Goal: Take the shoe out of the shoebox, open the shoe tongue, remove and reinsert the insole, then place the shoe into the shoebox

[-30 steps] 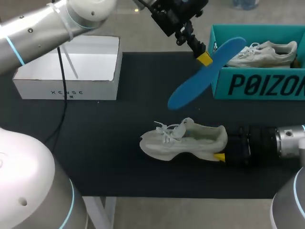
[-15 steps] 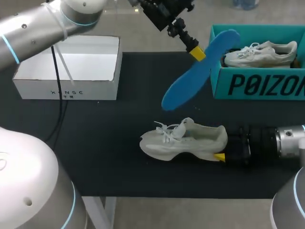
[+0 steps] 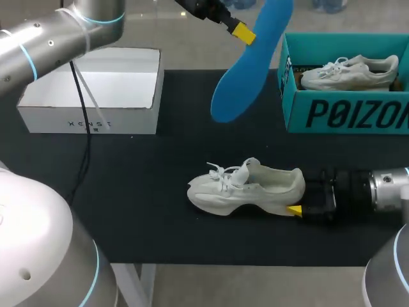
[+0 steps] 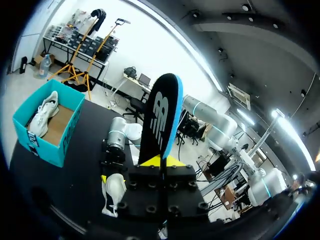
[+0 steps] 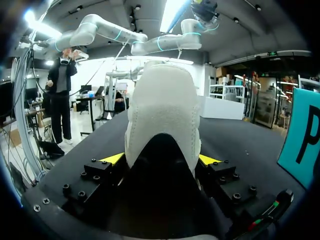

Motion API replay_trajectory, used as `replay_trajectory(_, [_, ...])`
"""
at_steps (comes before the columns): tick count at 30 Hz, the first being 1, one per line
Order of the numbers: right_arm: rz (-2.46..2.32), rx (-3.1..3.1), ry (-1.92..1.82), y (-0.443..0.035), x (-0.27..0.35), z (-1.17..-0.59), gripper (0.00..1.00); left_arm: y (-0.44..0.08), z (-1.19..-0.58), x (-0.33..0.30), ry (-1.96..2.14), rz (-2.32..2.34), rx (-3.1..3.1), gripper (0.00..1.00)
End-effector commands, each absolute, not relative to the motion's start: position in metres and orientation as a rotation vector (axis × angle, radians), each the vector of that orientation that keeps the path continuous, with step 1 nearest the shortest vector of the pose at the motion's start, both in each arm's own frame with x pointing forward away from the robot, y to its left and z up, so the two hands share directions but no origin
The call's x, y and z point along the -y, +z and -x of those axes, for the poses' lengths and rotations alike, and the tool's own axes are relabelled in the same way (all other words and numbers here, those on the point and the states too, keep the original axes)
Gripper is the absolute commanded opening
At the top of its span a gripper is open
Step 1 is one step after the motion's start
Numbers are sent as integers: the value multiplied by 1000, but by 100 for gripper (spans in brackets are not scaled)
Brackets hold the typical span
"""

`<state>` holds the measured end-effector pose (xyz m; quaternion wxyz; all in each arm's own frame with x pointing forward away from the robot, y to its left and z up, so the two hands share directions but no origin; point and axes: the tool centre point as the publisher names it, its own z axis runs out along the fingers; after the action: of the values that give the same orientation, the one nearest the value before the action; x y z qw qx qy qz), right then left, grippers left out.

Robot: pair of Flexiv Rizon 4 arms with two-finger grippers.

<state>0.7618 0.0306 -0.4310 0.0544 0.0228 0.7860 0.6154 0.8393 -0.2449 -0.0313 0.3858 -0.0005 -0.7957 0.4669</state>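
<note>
A pale grey shoe (image 3: pixel 246 185) stands upright on the black tabletop (image 3: pixel 147 192), toe to the left. My right gripper (image 3: pixel 298 199) comes in from the right and is shut on its heel. In the right wrist view the heel (image 5: pixel 162 115) fills the gap between the two yellow-tipped fingers of the right gripper (image 5: pixel 161 160). My left gripper (image 3: pixel 241 31) hangs high over the back of the table, shut on a blue insole (image 3: pixel 248 64) that slants downward. In the left wrist view the insole (image 4: pixel 159 117) stands up from the left gripper (image 4: pixel 161 161), dark side showing.
A teal shoebox (image 3: pixel 345 115) stands at the back right with a second pale shoe (image 3: pixel 350 70) inside. An open white box (image 3: pixel 96 89) sits at the back left. A black cable (image 3: pixel 83 128) hangs from my left arm over the table's left part.
My left arm has lifted the insole up and to the left, away from the teal shoebox. The shoe and my right gripper have stayed in place.
</note>
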Motion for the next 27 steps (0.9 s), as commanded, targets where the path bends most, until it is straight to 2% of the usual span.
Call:
replay_trajectory(1, [-72,-2389,1866,-434,-32,-762,0,-42,-833,238,1337,-50,1972,0])
replay_trajectory(13, [-72,-2389,1866,-434,-32,-762,0,-42,-848,239,1474,-212,1820,0])
replay_trajectory(27, [-72,-2389,1866,-434,-32,-762,0,-62,-879,224,1421,-229,1636,0])
